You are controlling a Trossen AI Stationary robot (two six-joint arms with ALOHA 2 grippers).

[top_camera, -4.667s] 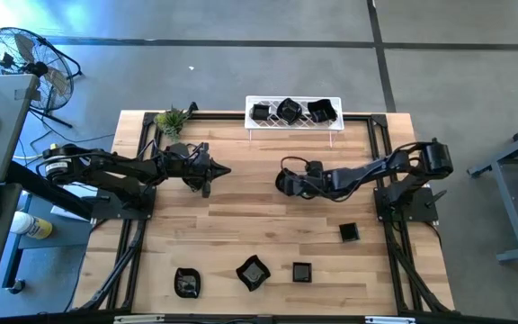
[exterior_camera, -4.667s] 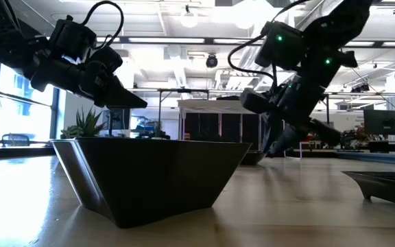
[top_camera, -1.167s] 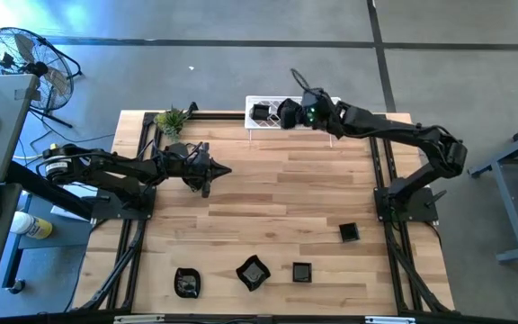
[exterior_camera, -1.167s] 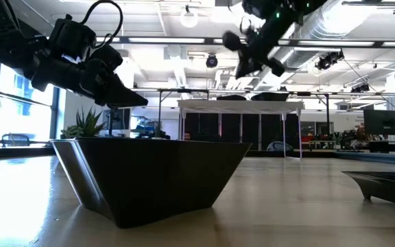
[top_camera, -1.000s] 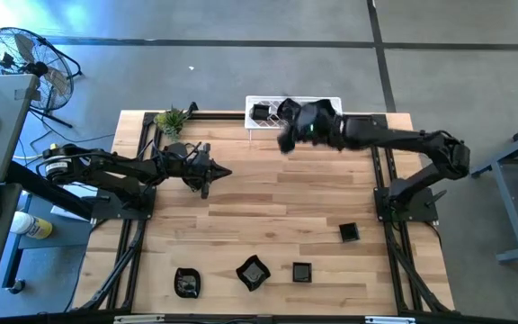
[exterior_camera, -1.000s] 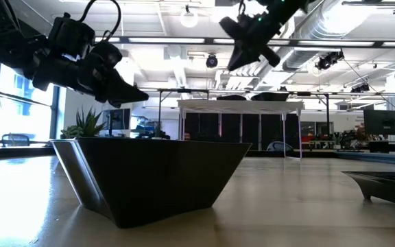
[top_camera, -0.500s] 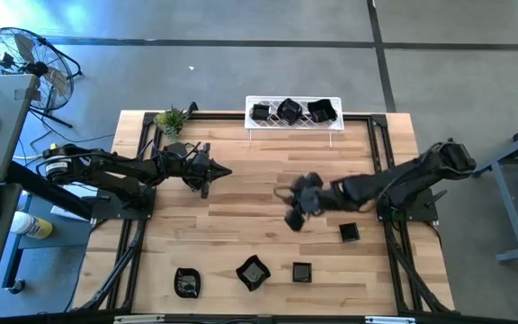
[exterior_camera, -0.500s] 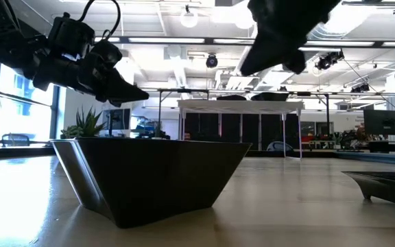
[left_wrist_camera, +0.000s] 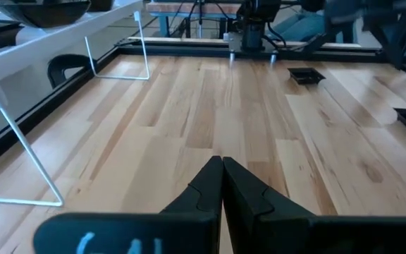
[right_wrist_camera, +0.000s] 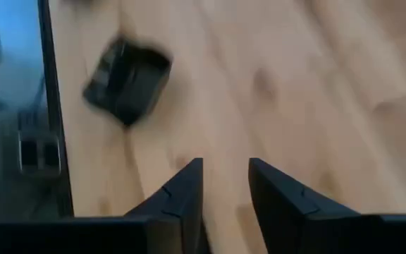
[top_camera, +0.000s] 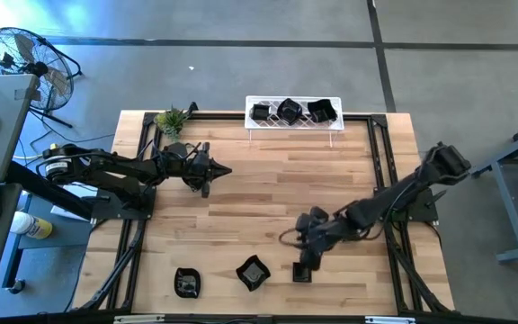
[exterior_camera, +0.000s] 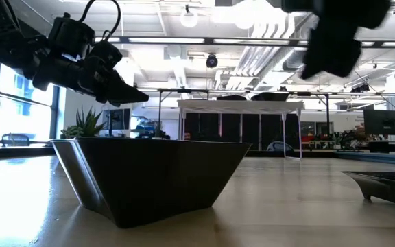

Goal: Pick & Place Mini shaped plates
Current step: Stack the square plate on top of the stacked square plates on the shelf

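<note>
Three black mini plates sit on the white wire rack at the far edge. More lie flat near the near edge: a rounded one, a wavy one and a square one. My right gripper hovers open just above the square plate. In its wrist view the open fingers point at bare wood, with a blurred black plate off to the upper left. My left gripper waits shut above the table's left half, with its tips over bare wood.
A small green plant stands at the far left corner. Black frame rails run along the table's sides. In the low view a big dark plate fills the foreground. Bare wood lies between the arms in the table's middle.
My right gripper has swept from the rack at the far edge across the table toward the near edge and come to hover over the square plate in the near row. The plates and the left arm have stayed where they were.
</note>
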